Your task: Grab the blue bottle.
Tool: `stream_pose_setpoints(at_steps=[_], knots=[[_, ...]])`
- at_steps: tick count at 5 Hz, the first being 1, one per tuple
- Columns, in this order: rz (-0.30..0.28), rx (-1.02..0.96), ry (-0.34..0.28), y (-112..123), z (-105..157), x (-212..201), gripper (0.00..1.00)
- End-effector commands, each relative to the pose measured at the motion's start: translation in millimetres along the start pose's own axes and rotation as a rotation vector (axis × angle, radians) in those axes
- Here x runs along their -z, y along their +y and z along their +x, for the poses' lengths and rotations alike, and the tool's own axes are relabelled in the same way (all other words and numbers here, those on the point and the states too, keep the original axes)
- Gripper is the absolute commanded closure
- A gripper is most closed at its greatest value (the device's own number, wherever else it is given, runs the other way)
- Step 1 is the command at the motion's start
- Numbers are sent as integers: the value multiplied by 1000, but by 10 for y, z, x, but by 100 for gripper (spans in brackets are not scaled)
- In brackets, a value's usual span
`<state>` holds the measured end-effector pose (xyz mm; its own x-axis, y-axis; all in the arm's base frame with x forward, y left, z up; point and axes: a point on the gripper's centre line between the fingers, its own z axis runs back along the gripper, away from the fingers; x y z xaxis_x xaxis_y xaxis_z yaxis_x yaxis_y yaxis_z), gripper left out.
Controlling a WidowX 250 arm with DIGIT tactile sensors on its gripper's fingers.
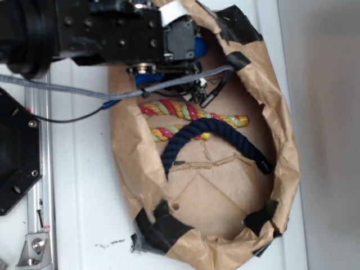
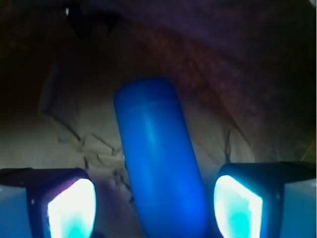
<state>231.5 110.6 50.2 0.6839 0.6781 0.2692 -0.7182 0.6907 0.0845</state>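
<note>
- Here the gripper [image 2: 156, 206] is standing wide open, its two fingers [image 2: 67, 206] flanking the blue bottle [image 2: 161, 158] with gaps on both sides, gripping nothing.
- The bottle is lying on the brown paper floor of the paper-lined bin [image 1: 281, 129], at its far end beneath the arm.
- A navy rope [image 1: 216, 135] is arching over a multicolored rope [image 1: 180, 112] mid-bin.

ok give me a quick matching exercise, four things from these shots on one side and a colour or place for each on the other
Things:
1. blue bottle
2. navy rope
3. multicoloured rope
4. black tape

Descriptions:
A. twisted red, yellow and green strands
B. lying between the open gripper fingers
C. curved in a dark arch on the cardboard floor
D. stuck on the paper wall's corners

Pairs: 1-B, 2-C, 3-A, 4-D
</note>
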Motion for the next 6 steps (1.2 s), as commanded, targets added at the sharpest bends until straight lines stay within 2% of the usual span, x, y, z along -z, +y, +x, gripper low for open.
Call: stream_pose_setpoints(at_steps=[1,2,3,4,5,6], knots=[[94,56,93,339,-43,89,0],[103,98,121,275,-9,173,5],[149,136,139,198,47,211,100],[65,220,139,-14,63,69,100],[-22,423,66,-427,116,-356,100],[-133,553,36,-639,142,-677,100]])
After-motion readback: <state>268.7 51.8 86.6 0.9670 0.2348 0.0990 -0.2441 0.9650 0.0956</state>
